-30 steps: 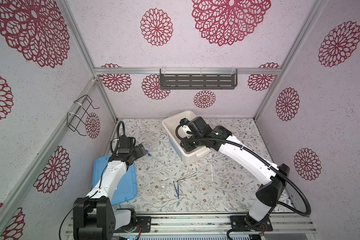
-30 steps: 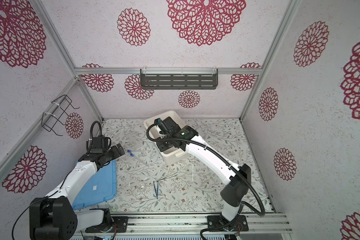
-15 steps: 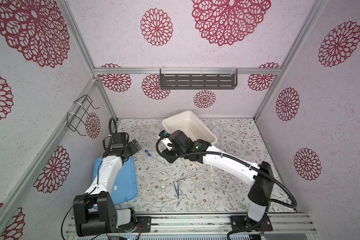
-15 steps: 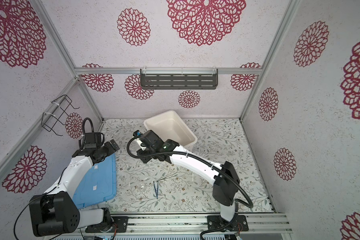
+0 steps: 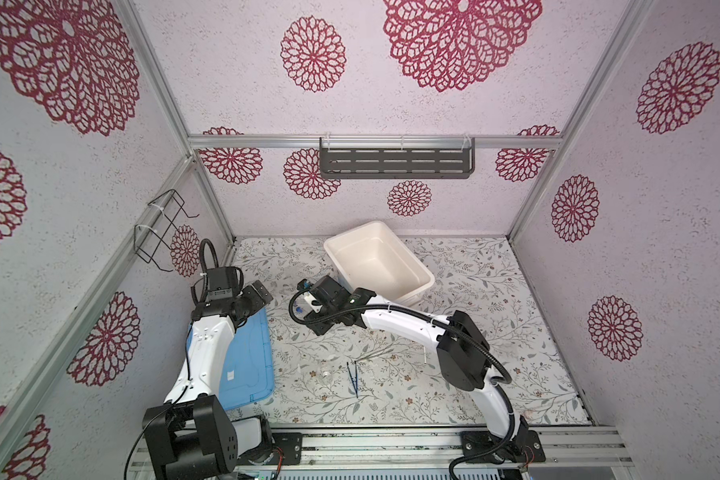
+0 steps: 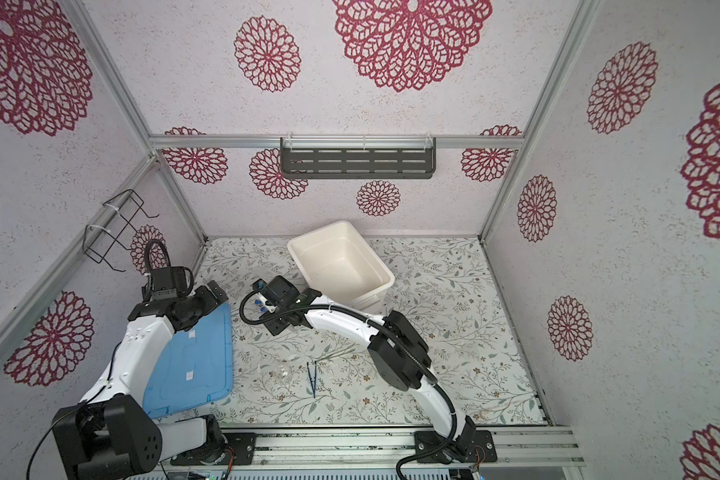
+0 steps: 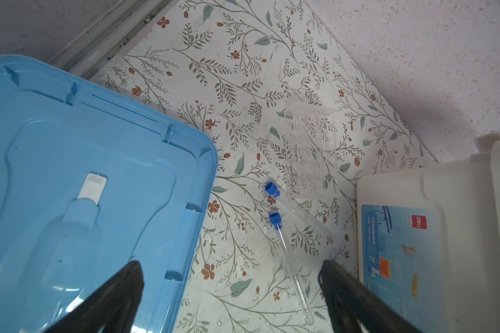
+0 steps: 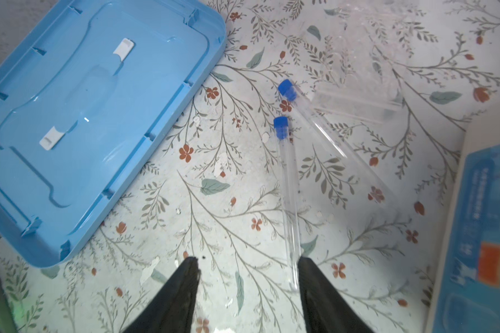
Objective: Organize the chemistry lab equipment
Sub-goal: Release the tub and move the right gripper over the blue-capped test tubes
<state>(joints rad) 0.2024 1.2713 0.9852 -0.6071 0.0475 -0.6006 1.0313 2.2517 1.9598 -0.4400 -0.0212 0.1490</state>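
The left arm (image 5: 206,345) rises from the near left, elbow bent, left gripper (image 7: 231,268) spread wide. The right arm (image 5: 400,322) reaches across toward the left, right gripper (image 8: 248,262) parted, gripping nothing.

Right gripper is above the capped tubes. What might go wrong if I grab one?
The two tubes lie close together at their caps, so closing on one may roll the other. The left gripper hovers open facing the same spot as the right gripper; the arms might collide.
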